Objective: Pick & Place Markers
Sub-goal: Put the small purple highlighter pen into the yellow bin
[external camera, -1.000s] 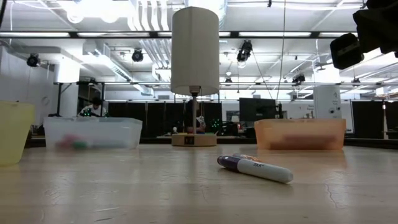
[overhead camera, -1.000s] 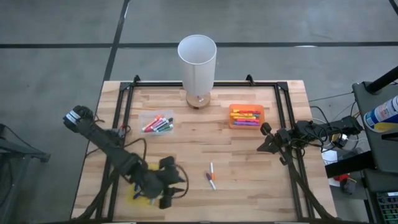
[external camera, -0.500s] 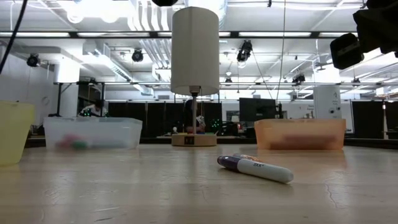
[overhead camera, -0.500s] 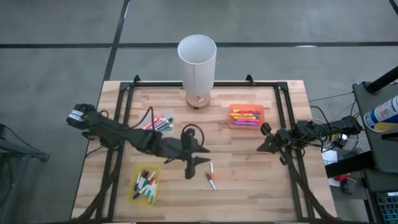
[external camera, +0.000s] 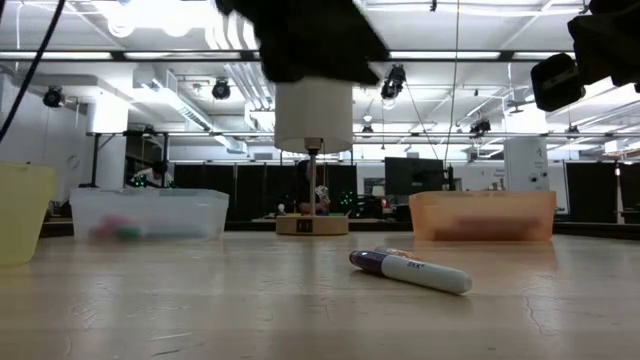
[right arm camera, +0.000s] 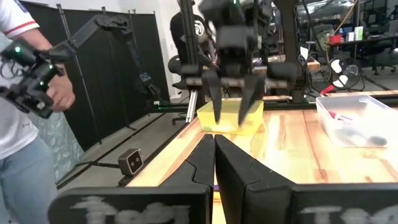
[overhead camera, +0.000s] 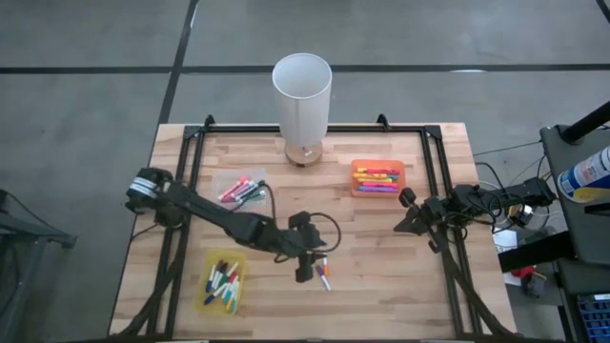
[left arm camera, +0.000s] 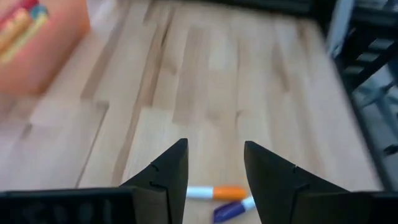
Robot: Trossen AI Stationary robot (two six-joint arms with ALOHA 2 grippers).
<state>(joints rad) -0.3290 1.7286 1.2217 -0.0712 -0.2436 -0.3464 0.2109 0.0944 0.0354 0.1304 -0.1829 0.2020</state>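
Two loose markers lie flat on the wooden table right of centre, a white one with an orange cap (overhead camera: 326,263) (left arm camera: 214,193) and a purple-capped one (overhead camera: 321,272) (external camera: 410,270). My left gripper (overhead camera: 304,270) (left arm camera: 214,163) hovers open above the table just left of them, fingers slanting down, touching nothing. More markers lie in the yellow tray (overhead camera: 221,282) and the clear tray (overhead camera: 241,189), and crayons in the orange tray (overhead camera: 376,178). My right gripper (overhead camera: 408,211) (right arm camera: 214,163) waits shut at the table's right side, level and off the table.
A lamp with a white cylindrical shade (overhead camera: 302,88) stands on a wooden base at the far middle. A black frame (overhead camera: 195,143) runs along the table's edges. Beyond the table a person (right arm camera: 25,93) holds a device. Bare wood lies around the loose markers.
My left gripper has swung from above the yellow tray at the near left toward the table's middle, sinking as it went, and now hangs beside the two loose markers. Its fingers have stayed open. The markers have not moved.
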